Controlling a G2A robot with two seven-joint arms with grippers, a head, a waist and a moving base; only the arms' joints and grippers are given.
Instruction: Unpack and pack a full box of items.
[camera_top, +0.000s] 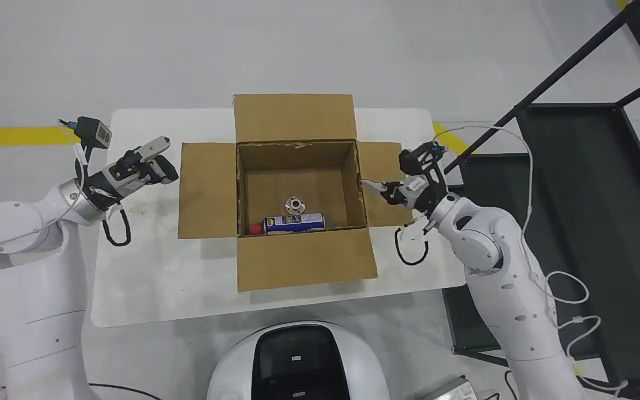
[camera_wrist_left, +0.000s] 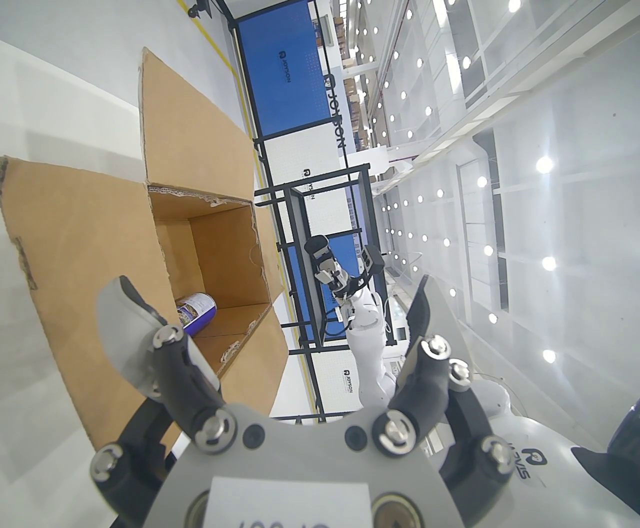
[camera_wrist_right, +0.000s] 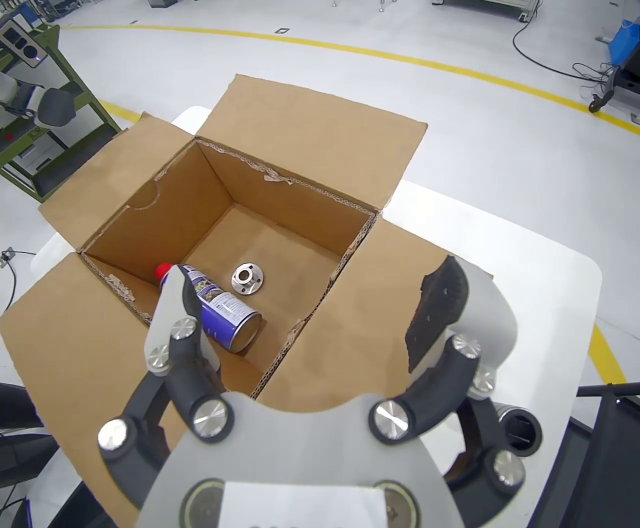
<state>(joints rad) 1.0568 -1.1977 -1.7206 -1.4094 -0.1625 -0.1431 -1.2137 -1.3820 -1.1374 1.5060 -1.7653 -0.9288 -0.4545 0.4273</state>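
Top view: an open brown cardboard box (camera_top: 300, 258) sat on the white bench (camera_top: 150, 280), a blue red-capped spray can (camera_top: 293, 222) lying at 6 o'clock on its floor, a silver metal flange (camera_top: 295, 206) just beside it. Outside, the left gripper (camera_top: 165, 160) hung at 9 o'clock and the right gripper (camera_top: 383, 189) at 3, both with fingers spread.

Industrial hall, yellow floor line (camera_wrist_right: 310, 41), high lit ceiling (camera_wrist_left: 500, 125), metal rack (camera_top: 570, 150)

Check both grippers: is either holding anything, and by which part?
Nothing is held. The left gripper and right gripper are both open and empty; the spray can and metal flange lie inside the box.
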